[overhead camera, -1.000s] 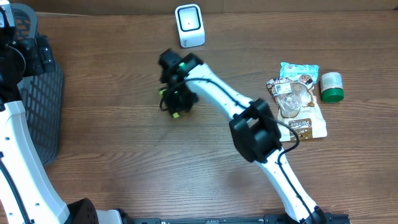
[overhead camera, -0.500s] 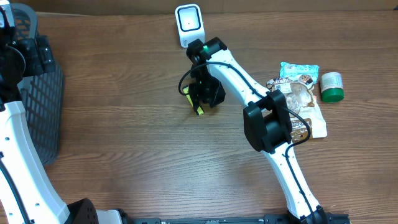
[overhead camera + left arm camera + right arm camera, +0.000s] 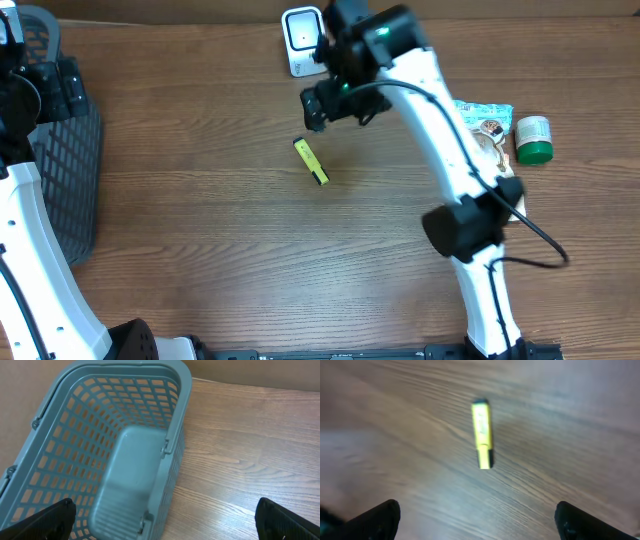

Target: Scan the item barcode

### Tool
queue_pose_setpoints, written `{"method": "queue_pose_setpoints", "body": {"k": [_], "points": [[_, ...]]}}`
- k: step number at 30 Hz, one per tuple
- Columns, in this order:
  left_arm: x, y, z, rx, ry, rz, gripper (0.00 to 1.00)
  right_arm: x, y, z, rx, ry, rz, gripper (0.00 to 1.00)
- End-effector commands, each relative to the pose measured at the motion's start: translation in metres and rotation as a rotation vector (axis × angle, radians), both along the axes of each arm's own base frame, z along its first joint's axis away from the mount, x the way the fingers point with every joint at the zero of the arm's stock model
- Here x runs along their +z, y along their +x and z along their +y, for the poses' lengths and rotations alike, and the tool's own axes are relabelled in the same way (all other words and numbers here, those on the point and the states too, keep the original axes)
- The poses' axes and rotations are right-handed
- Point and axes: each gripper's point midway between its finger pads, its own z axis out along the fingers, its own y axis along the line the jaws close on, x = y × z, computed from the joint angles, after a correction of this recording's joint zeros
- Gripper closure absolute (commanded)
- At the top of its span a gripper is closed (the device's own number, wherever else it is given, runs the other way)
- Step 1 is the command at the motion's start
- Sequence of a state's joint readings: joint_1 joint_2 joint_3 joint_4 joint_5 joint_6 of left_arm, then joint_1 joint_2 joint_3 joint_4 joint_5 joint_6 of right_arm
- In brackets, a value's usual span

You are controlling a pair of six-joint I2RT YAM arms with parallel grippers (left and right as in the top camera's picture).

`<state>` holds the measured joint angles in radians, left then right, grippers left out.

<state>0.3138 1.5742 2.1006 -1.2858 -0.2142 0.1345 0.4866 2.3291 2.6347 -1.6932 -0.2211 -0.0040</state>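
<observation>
One yellow marker (image 3: 311, 161) lies flat on the counter (image 3: 200, 250), gripped by nothing, a short way in front of the white scanner (image 3: 303, 40) that stands at the far edge. Its long axis runs on a slant in the overhead view, one end toward the scanner and the left, the other toward the robot and the right. The right claw (image 3: 338, 103) hangs above the counter between marker and scanner, so the marker sits on the robot's side of it and a little to the left. In the right wrist view the marker shows above centre with its length running roughly up and down the frame. The two fingertips (image 3: 375, 520) stand wide apart at the lower corners with nothing between them, so this claw is open and empty, apart from the marker

The left claw (image 3: 162, 527) is open and empty too, hovering over the grey basket (image 3: 177, 420) at the left end of the counter, well apart from the marker, so the right arm is much the nearer

Whether the barcode has been read cannot be told. A pickup would likely mean bringing the right claw back and down, turned to close across the marker's narrow width; a slim marker may roll. Snack packets (image 3: 480, 170) and a green-capped bottle (image 3: 533, 140) lie to the right, well apart
</observation>
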Motion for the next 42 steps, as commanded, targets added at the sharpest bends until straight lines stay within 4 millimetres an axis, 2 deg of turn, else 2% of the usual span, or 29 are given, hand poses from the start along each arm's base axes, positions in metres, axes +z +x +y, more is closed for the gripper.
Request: {"method": "queue_pose_setpoints", "body": {"k": [1, 4, 8, 14, 16, 20, 24, 27, 35, 42], "points": [[-0.001, 0.004, -0.002, -0.015, 0.008, 0.006, 0.0, 0.009, -0.012, 0.015, 0.195, 0.09, -0.016, 0.0], [-0.001, 0.004, -0.002, -0.015, 0.008, 0.006, 0.0, -0.015, -0.018, 0.014, 0.229, 0.067, 0.041, 0.0], [-0.001, 0.004, -0.002, -0.015, 0.008, 0.006, 0.0, -0.058, -0.015, 0.012, 0.21, 0.042, 0.104, 0.02], [-0.001, 0.004, -0.002, -0.015, 0.008, 0.006, 0.0, -0.117, -0.018, 0.011, 0.136, 0.022, 0.179, 0.3], [-0.001, 0.004, -0.002, -0.015, 0.008, 0.006, 0.0, -0.13, -0.015, 0.015, 0.131, 0.031, 0.169, 0.33], [-0.001, 0.004, -0.002, -0.015, 0.008, 0.006, 0.0, -0.145, -0.011, 0.027, 0.149, 0.041, 0.121, 0.44], [-0.001, 0.004, -0.002, -0.015, 0.008, 0.006, 0.0, -0.16, 0.0, 0.021, 0.074, -0.023, 0.076, 0.52], [-0.001, 0.004, -0.002, -0.015, 0.008, 0.006, 0.0, -0.168, 0.001, 0.016, 0.046, -0.045, 0.078, 0.57], [-0.001, 0.004, -0.002, -0.015, 0.008, 0.006, 0.0, -0.169, 0.005, 0.024, 0.03, -0.026, 0.053, 0.65], [-0.001, 0.004, -0.002, -0.015, 0.008, 0.006, 0.0, -0.166, 0.01, 0.041, 0.052, -0.002, 0.001, 0.64]]}}
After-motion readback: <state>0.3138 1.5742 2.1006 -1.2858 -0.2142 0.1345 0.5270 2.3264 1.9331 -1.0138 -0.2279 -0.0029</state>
